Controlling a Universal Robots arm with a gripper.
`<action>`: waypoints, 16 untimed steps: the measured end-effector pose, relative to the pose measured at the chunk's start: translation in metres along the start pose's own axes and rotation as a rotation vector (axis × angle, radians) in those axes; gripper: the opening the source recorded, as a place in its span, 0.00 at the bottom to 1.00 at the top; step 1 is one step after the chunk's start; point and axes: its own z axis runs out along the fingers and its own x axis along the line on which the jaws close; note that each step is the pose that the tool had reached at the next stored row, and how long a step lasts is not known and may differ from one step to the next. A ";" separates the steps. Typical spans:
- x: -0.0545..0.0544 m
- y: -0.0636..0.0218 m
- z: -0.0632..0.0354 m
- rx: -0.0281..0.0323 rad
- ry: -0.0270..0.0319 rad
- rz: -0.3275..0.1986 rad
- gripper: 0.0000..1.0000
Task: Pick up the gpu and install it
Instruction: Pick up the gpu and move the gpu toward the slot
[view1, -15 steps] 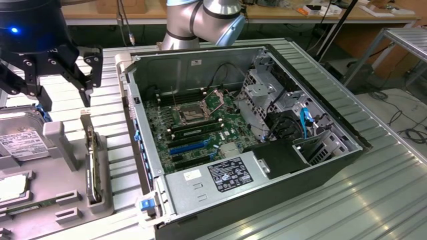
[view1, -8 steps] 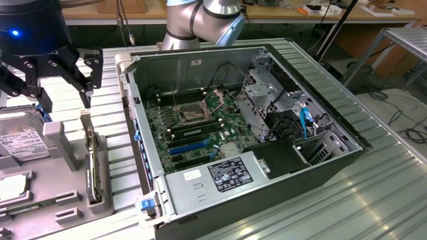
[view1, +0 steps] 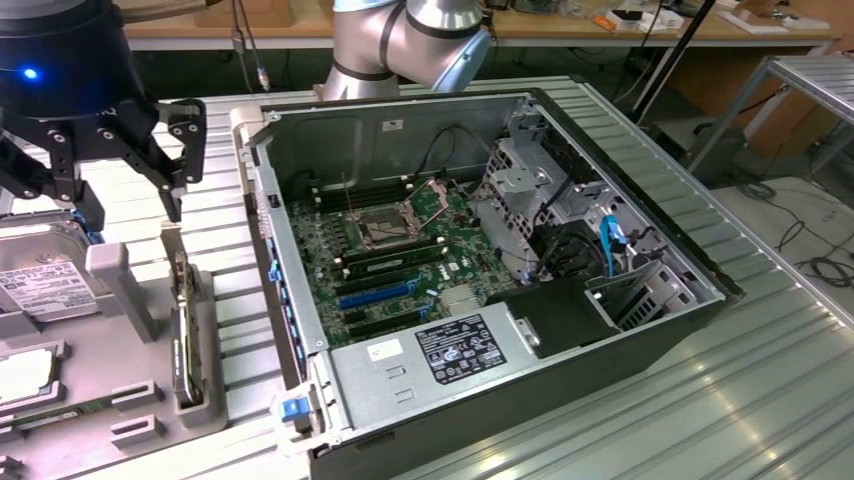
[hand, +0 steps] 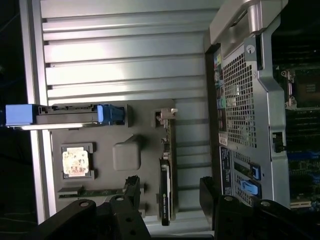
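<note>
The gpu (view1: 182, 310) stands on its edge in a grey holder tray (view1: 200, 400) at the exterior view's left, beside the open computer case (view1: 534, 330). In the wrist view the gpu (hand: 165, 185) is a thin dark card with its silver bracket end (hand: 167, 117) pointing away. My gripper (view1: 130, 205) hangs open above the tray, over the card itself. Its two black fingers (hand: 132, 187) straddle the card without touching it, and the gripper (hand: 170, 192) holds nothing.
On the tray there are also a silver hard drive (view1: 40, 285) with blue tabs (hand: 107, 114), a processor chip (hand: 75, 162) and a memory stick (hand: 95, 191). The case's motherboard (view1: 400, 250) lies exposed with blue slots (view1: 380, 293). A ribbed metal table (view1: 747, 380) lies under everything.
</note>
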 end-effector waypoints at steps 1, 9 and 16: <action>0.000 -0.0005 0.0001 0.0000 0.0000 0.000 0.60; 0.001 -0.0058 0.0016 0.0000 0.0000 0.000 0.60; 0.001 -0.0098 0.0029 0.0000 0.0000 0.000 0.60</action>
